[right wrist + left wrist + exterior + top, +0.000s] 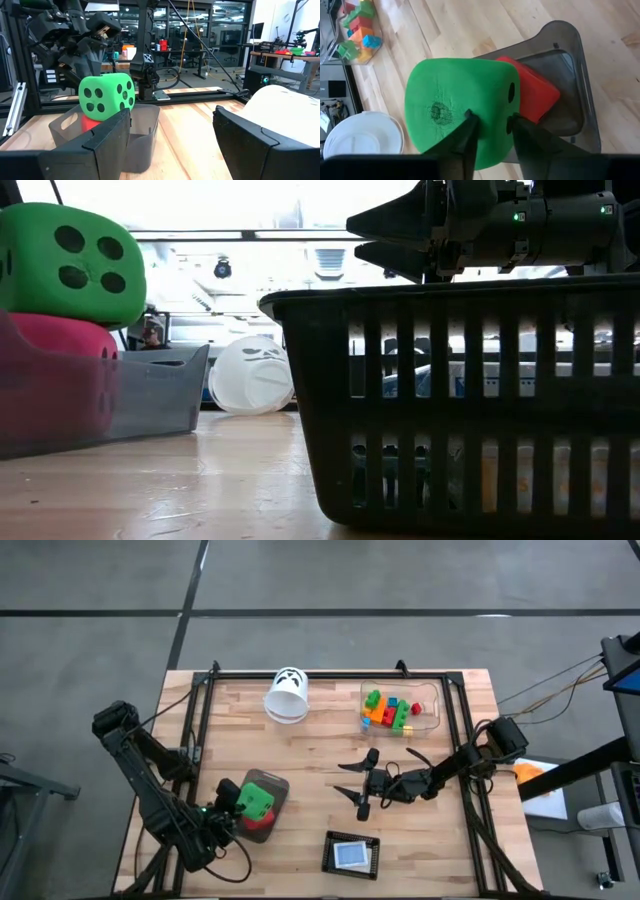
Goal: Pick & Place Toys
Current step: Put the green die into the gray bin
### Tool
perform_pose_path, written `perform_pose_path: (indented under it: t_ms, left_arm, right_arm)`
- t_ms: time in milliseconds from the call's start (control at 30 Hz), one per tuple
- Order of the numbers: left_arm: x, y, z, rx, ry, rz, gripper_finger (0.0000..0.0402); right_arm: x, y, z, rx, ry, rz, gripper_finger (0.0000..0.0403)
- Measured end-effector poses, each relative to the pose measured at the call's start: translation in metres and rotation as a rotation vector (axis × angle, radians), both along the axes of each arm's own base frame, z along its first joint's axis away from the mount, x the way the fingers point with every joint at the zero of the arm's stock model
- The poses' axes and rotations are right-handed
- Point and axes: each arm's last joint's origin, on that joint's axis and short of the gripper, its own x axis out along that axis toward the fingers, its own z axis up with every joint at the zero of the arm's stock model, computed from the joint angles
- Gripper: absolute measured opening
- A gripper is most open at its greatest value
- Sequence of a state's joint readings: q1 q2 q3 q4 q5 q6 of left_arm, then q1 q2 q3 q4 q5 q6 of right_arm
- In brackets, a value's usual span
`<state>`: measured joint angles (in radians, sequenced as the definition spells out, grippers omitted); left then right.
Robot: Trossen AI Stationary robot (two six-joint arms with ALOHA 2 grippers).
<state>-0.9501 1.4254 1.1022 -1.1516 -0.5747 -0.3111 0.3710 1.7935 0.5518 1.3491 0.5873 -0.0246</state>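
Observation:
A green die (460, 105) with black dots rests on a pink-red die (535, 95), which lies in the flat grey tray (278, 783) at the near left. My left gripper (492, 132) comes slanting down from above at the green die's top face, its fingers a small gap apart. My right gripper (356, 787) hovers level at mid-table, open and holding nothing, pointing toward the tray. Small coloured bricks (388, 712) lie in the clear box (428, 700) at the far right. My left gripper's fingertips (470, 131) stand at the green die's upper face (487, 107), slanting down from the near left. Green shows in the gap between them. I cannot tell whether they touch the die. A wrinkled dent (438, 112) marks the face beside them.
A white cup (288, 695) lies on its side at the far middle. A black slatted basket (352, 853) stands near the front edge. Bare wood lies between the tray and my right gripper. A black frame runs along the table's edges.

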Motion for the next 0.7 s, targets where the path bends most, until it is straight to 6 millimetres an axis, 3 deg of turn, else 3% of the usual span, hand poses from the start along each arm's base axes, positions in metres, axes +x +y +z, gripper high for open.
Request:
perform_pose_path:
  t_ms: [367, 700]
  left_arm:
    - [-0.0003, 0.0, -0.0007, -0.002, 0.009, 0.0, 0.0198]
    - [0.0001, 0.0007, -0.0009, 0.016, -0.011, 0.006, 0.0245]
  right_arm:
    - [0.0, 0.0, 0.0, 0.003, 0.0, 0.0, 0.0276]
    - [0.0, 0.0, 0.0, 0.002, 0.0, 0.0, 0.0276]
